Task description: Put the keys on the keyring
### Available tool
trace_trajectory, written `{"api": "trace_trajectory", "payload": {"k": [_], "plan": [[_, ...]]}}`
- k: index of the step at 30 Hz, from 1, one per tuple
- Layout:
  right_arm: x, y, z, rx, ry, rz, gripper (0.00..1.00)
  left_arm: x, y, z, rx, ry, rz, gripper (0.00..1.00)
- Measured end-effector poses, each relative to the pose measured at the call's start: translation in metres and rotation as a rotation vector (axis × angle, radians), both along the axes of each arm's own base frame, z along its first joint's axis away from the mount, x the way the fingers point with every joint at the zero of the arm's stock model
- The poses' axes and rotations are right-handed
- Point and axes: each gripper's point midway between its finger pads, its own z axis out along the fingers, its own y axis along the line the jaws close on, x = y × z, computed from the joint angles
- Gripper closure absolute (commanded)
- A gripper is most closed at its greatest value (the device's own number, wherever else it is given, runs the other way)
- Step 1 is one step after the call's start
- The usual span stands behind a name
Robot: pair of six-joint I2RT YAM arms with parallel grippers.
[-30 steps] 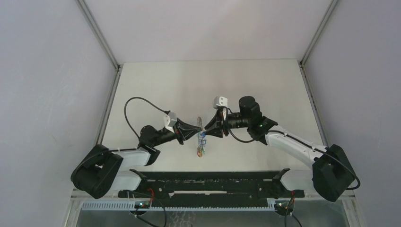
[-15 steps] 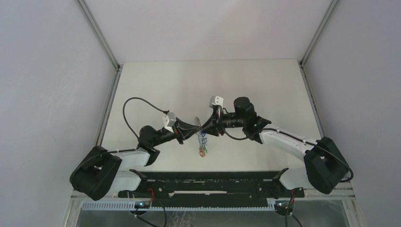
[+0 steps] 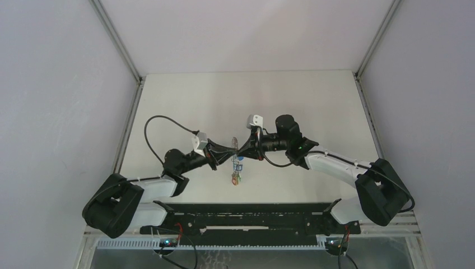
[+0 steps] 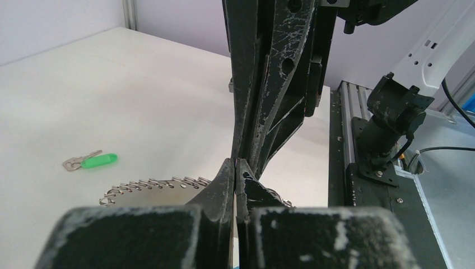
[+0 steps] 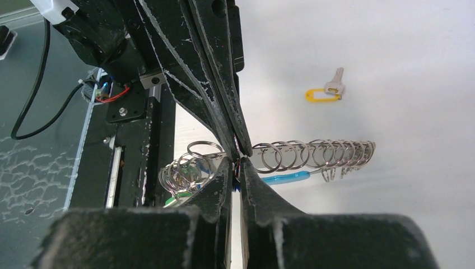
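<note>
Keyring, one, pinched in left hand and right hand, one green key, one yellow key

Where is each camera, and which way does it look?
Top external: above and behind, looking down on the table; left arm and right arm show whole.
Left wrist: on the left arm, facing the right arm; own left gripper low, green key beyond.
Right wrist: on the right arm, facing the left arm; own right gripper low, yellow key beyond.
Shared: both wrist views show the keyring and both grippers meeting.
</note>
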Motion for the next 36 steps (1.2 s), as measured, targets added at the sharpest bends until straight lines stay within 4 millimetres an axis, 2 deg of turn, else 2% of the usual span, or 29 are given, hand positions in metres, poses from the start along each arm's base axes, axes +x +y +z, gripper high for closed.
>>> {"api": "trace_trajectory", "payload": {"k": [15,26,36], "plan": [[-0.002,-0.008,0.002,-0.108,-0.096,0.07,1.0,-0.006,0.0,-0.001,0.015,-0.014,-0.019,0.94],[-0.009,-0.016,0.003,-0.24,-0.152,0.135,1.0,-0.015,-0.003,-0.011,0.115,-0.03,-0.079,0.94],[-0.015,-0.015,-0.01,-0.372,-0.149,0.192,1.0,-0.021,-0.006,-0.025,0.193,-0.016,-0.129,0.95]]}}
